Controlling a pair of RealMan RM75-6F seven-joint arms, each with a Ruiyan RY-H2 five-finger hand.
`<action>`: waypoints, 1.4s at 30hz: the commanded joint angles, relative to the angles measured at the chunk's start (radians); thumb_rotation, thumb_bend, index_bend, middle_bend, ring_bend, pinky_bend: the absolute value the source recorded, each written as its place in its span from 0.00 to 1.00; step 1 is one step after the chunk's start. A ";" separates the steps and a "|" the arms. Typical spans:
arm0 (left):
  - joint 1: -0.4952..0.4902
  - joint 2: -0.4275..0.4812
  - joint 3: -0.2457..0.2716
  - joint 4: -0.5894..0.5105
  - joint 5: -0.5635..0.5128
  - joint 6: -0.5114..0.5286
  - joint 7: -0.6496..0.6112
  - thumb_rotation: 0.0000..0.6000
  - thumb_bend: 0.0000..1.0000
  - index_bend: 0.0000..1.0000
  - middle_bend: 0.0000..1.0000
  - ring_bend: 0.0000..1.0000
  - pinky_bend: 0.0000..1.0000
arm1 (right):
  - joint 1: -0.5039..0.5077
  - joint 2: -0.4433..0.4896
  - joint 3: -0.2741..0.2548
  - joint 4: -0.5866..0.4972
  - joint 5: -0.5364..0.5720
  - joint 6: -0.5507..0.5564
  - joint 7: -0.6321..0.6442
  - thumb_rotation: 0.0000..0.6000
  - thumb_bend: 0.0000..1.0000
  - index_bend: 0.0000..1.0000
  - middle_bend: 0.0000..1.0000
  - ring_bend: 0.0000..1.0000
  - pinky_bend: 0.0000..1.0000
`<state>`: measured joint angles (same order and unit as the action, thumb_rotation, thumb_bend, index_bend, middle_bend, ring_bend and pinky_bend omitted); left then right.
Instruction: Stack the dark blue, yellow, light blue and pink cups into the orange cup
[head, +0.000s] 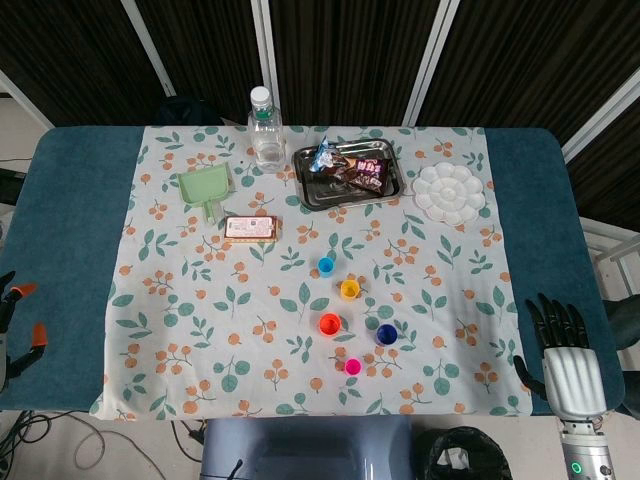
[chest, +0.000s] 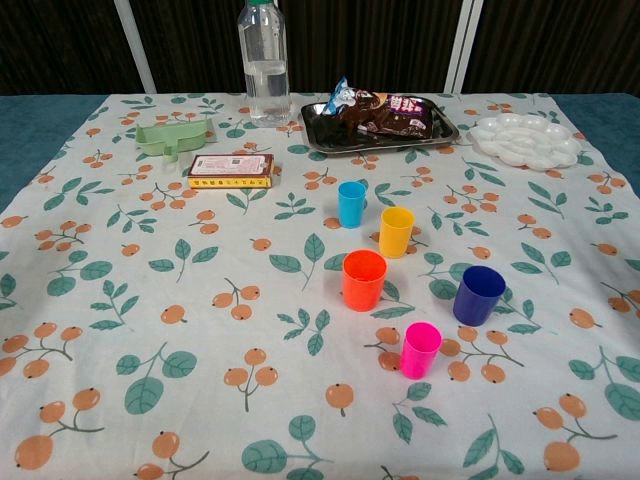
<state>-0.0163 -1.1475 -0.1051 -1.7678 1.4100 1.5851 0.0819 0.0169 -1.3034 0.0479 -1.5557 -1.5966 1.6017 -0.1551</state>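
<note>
Five cups stand upright and apart near the table's front middle. The orange cup is the centre one. Behind it stand the light blue cup and the yellow cup. The dark blue cup is to its right and the pink cup is nearest the front. My right hand is held open above the table's right front corner, far from the cups. My left hand shows only as fingertips at the left edge of the head view.
A water bottle stands at the back. Right of it is a metal tray with snack packets, then a white palette. A green scoop and a small flat box lie at the back left on the floral cloth.
</note>
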 joint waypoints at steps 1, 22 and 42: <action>0.001 0.001 0.001 -0.001 0.001 0.001 0.002 1.00 0.47 0.24 0.06 0.00 0.03 | -0.001 0.001 0.000 0.000 -0.001 0.001 0.002 1.00 0.41 0.00 0.00 0.00 0.00; 0.004 0.001 0.010 0.001 0.010 0.001 0.010 1.00 0.47 0.24 0.06 0.00 0.03 | 0.006 0.039 -0.015 -0.051 0.024 -0.051 0.037 1.00 0.41 0.00 0.00 0.00 0.00; 0.005 -0.001 0.003 -0.004 0.005 0.007 0.012 1.00 0.47 0.24 0.06 0.00 0.03 | 0.205 0.248 -0.031 -0.284 0.013 -0.398 -0.001 1.00 0.36 0.00 0.00 0.00 0.00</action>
<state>-0.0112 -1.1485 -0.1020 -1.7717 1.4160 1.5924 0.0934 0.1738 -1.0940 0.0032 -1.7804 -1.6066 1.2673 -0.1086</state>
